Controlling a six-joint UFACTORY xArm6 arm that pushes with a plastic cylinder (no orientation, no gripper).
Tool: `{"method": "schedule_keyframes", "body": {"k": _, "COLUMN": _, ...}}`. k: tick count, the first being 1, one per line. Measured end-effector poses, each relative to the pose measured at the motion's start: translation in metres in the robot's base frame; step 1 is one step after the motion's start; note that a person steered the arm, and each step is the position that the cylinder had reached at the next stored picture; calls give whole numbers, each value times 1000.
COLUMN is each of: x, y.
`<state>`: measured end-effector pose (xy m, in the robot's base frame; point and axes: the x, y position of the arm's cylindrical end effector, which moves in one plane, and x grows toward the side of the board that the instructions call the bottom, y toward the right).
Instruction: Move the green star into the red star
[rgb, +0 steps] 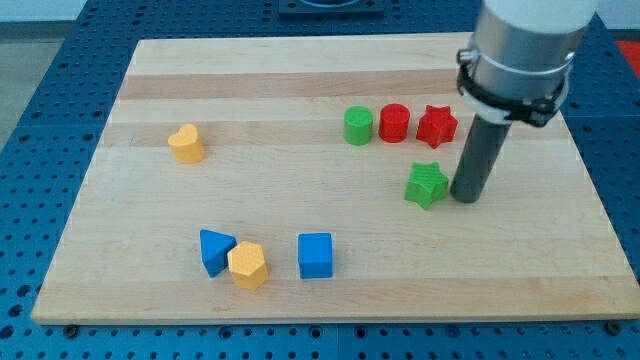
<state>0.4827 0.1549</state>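
The green star lies right of the board's middle, below and slightly left of the red star, with a clear gap between them. My tip rests on the board just right of the green star, close to it or touching it. The red star is the right end of a row with a red cylinder and a green cylinder.
A yellow heart-shaped block lies at the left. At the view's bottom are a blue triangle, a yellow hexagon touching it, and a blue cube. The wooden board sits on a blue perforated table.
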Motion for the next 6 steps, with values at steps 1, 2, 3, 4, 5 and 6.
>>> {"method": "schedule_keyframes", "body": {"k": 1, "x": 11, "y": 2}}
{"method": "schedule_keyframes", "body": {"k": 2, "x": 24, "y": -11}}
{"method": "schedule_keyframes", "body": {"k": 3, "x": 32, "y": -41}}
{"method": "schedule_keyframes", "body": {"k": 4, "x": 37, "y": -80}}
{"method": "schedule_keyframes", "body": {"k": 5, "x": 29, "y": -112}}
{"method": "schedule_keyframes", "body": {"k": 6, "x": 6, "y": -98}}
